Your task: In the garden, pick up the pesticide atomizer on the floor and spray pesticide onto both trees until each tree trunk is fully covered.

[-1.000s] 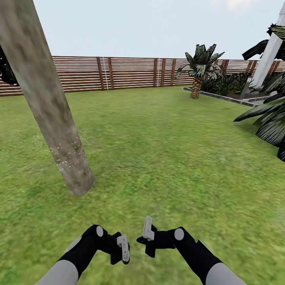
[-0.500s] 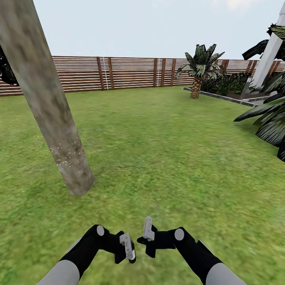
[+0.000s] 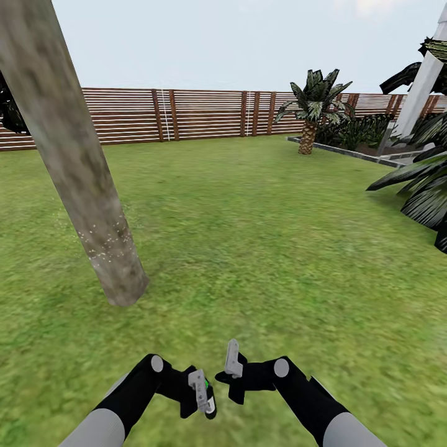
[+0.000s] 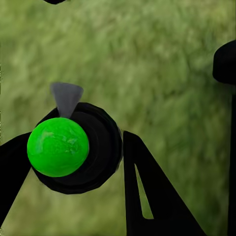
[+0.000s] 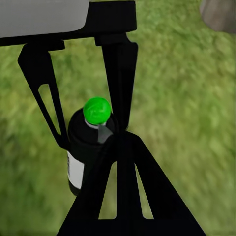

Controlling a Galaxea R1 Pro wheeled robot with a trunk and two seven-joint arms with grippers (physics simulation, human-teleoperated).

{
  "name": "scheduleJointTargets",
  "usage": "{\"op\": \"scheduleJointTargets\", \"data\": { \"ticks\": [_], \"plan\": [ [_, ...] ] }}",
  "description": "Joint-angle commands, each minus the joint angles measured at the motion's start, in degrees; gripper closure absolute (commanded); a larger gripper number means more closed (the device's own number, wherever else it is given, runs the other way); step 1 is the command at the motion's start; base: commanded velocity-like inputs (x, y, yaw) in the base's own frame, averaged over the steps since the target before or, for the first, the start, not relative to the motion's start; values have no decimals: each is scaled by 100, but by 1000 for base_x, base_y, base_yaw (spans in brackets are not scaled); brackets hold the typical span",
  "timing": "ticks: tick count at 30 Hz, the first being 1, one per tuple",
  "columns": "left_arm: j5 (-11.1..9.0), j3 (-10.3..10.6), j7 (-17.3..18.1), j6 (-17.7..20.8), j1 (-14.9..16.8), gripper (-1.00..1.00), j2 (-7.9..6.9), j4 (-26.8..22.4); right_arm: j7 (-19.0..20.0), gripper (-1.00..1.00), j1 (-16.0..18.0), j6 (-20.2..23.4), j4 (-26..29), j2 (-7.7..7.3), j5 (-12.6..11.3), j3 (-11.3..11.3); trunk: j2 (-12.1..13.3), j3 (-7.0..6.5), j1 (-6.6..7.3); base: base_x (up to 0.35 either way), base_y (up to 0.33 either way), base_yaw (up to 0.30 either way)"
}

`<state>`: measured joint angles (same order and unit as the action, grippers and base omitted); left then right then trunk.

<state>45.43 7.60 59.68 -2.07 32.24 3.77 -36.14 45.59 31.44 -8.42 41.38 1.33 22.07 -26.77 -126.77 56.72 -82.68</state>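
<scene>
1. Left wrist view puts the pesticide atomizer right under the camera: black bottle, green cap, grey nozzle, held in the air above the grass.
2. Left gripper straddles it, one dark finger either side of the body. Jaws look narrowed around the bottle, holding it.
3. Right wrist view shows the same bottle upright between the left gripper's fingers, white label facing down-frame, base well above the lawn.
4. Right gripper: both fingers fill the foreground, closed with their tips meeting. In the head view the right gripper sits just beside the left gripper, apart from the bottle.
5. To do this step well, in my judgement: keep hold of the lifted bottle and aim the nozzle at the trunk.
6. Keep the nozzle unobstructed by fingers, since it must point at bark later.
7. Nearest tree trunk stands ahead-left, well apart from the grippers; the fence closes off the garden behind it.
</scene>
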Motion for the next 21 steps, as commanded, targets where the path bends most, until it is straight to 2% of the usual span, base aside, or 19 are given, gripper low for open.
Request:
{"op": "scheduleJointTargets", "data": {
  "ticks": [1,5,10,19,21],
  "plan": [
    [32,-8,18,-52,2,100,1,-6,2,100,3,-47,2,0,61,5,-2,5,1,0,0,0],
    [28,-23,20,-81,2,100,1,-7,2,100,3,-53,4,-1,61,5,-2,5,1,0,0,0],
    [-121,-19,26,-99,2,100,4,-7,2,100,3,-54,10,-1,61,5,-2,5,1,0,0,0],
    [-165,-13,26,-83,2,100,36,-29,2,100,3,-61,10,-10,61,5,-2,5,1,0,0,0],
    [-238,-19,24,-83,2,100,46,-29,2,100,3,-62,10,-10,61,5,-2,5,1,0,0,0]
  ]
}}
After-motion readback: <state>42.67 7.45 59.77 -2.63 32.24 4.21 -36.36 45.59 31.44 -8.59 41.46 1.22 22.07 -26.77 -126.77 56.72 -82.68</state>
